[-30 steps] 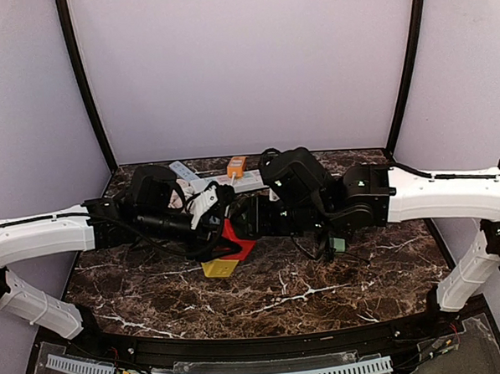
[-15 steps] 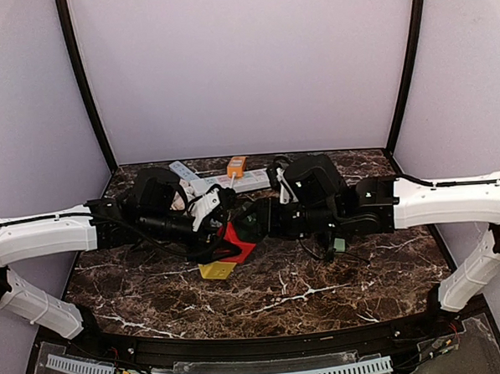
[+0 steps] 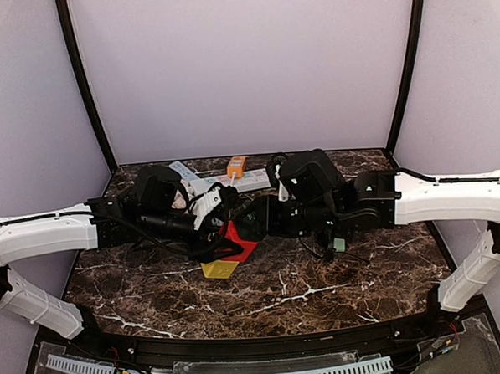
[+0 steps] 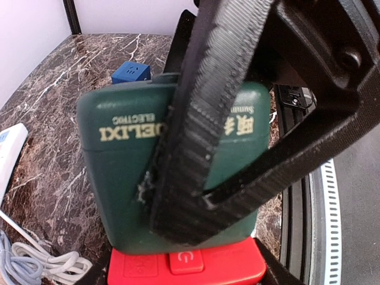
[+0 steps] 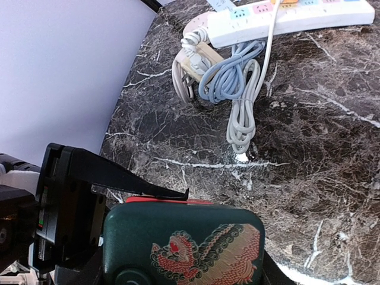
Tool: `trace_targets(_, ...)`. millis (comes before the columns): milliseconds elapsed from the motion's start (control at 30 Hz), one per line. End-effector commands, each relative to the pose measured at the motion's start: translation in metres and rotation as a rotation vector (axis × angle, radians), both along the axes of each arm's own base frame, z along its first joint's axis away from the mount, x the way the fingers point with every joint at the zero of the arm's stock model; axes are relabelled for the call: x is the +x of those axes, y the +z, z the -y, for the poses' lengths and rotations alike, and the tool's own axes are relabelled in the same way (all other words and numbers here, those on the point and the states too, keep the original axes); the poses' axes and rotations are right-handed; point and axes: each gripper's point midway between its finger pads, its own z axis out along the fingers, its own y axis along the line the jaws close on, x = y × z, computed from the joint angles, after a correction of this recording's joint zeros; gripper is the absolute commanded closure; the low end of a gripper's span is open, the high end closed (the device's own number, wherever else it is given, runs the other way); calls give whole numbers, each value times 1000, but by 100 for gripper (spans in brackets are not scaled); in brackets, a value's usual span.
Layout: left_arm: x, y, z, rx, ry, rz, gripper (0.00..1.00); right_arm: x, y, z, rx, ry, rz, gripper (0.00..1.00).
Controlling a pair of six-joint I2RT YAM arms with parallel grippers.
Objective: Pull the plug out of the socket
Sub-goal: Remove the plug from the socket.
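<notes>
A dark green plug block [image 4: 119, 178] with a dragon print [image 5: 184, 243] sits flush against the red socket [image 4: 187, 267] above the table's middle [image 3: 236, 242]. My left gripper [image 3: 221, 229] is shut on the red socket; its fingers show only at the bottom corners of the left wrist view. My right gripper [image 3: 252, 223] is shut on the green plug; one of its black fingers [image 4: 202, 136] lies across the plug's face. In the right wrist view a thin red edge of the socket [image 5: 160, 201] shows behind the plug, beside the left gripper's finger [image 5: 113, 175].
A white power strip [image 3: 233, 182] with an orange plug [image 3: 236, 165] lies at the back, with coiled grey and blue cables [image 5: 231, 77] in front of it. A yellow part of the red socket shows under the grippers. A blue cube [image 4: 130, 72] sits on the marble.
The right arm's wrist has shifted to the right and settled. The left arm has barely moved. Plug and socket stay together between the grippers.
</notes>
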Motion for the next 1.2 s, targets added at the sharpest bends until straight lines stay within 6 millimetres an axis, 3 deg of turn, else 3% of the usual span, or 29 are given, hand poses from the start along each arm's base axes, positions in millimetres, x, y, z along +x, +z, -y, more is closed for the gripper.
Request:
trace_targets(0,-6,-1,-1,27,-28,-12,100,10,39,-2,-21,-62,118,100)
trace_targets(400,-3,-3,-1,46,-16,-13,99,14,34,3,-192,-104,170,100)
trace_targets(900,-5,-5,-1,46,-33,-13,99,13,38,2,150,15,25,100)
trace_targets(1167,-5,-6,-1,51,-32,-16,99,16,41,4,167,13,28,100)
